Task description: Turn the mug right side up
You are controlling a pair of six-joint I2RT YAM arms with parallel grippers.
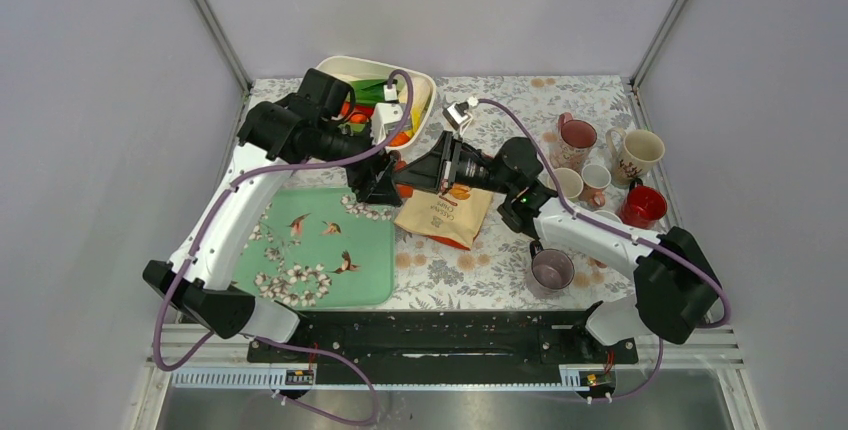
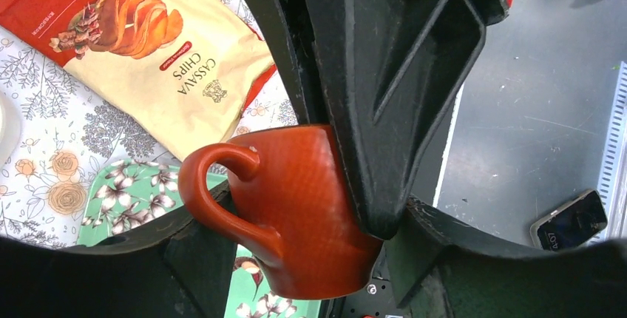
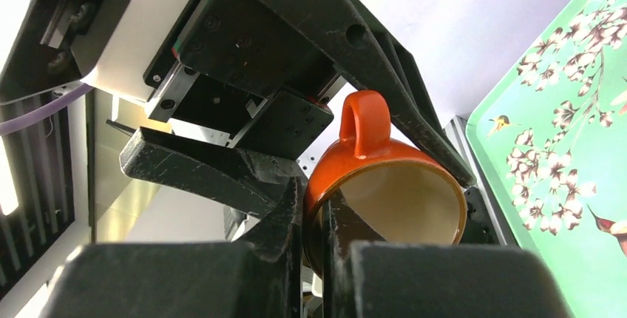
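Note:
An orange-red mug (image 2: 303, 207) with a cream inside (image 3: 399, 200) hangs in the air between both grippers, above the table's middle; in the top view only a sliver of it (image 1: 399, 164) shows. It is tipped on its side, its mouth facing the right wrist camera and its handle up in that view. My left gripper (image 2: 296, 259) closes on the mug's body from both sides. My right gripper (image 3: 314, 214) is shut on the rim, one finger inside and one outside. In the top view the left gripper (image 1: 378, 182) and right gripper (image 1: 410, 174) meet.
A bag of cassava chips (image 1: 445, 215) lies under the right arm. A green floral tray (image 1: 320, 250) lies at front left. A white tub (image 1: 425, 80) of items stands at the back. Several mugs stand at the right, among them a red one (image 1: 642, 206) and a glass one (image 1: 552, 270).

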